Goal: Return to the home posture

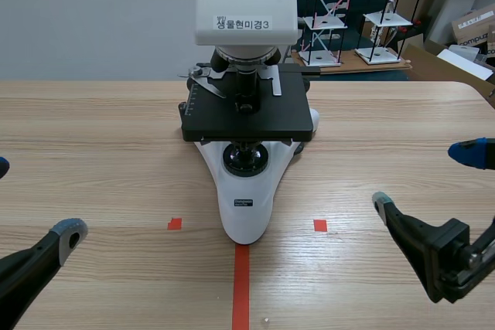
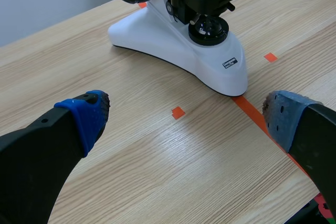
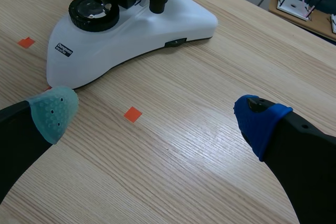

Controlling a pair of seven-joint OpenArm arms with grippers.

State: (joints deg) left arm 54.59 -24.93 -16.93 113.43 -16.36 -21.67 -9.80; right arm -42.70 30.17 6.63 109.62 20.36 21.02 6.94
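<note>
Left gripper [image 2: 186, 114] hangs low over the desk's [image 1: 93, 129] near left corner, fingers spread wide, nothing between them. Right gripper [image 3: 155, 114] sits over the near right corner, released too, holding nothing. Between the two, a red tape line [image 1: 241, 287] runs from the near edge to the white foot of the microscope [image 1: 246, 206], with a small red square [image 1: 175, 224] on either side. That microscope stands upright mid-desk, well apart from both grippers, black stage over the base, white head on top. Past the far edge: wire racks [image 1: 332, 13] and boxes [image 1: 473, 25].
</note>
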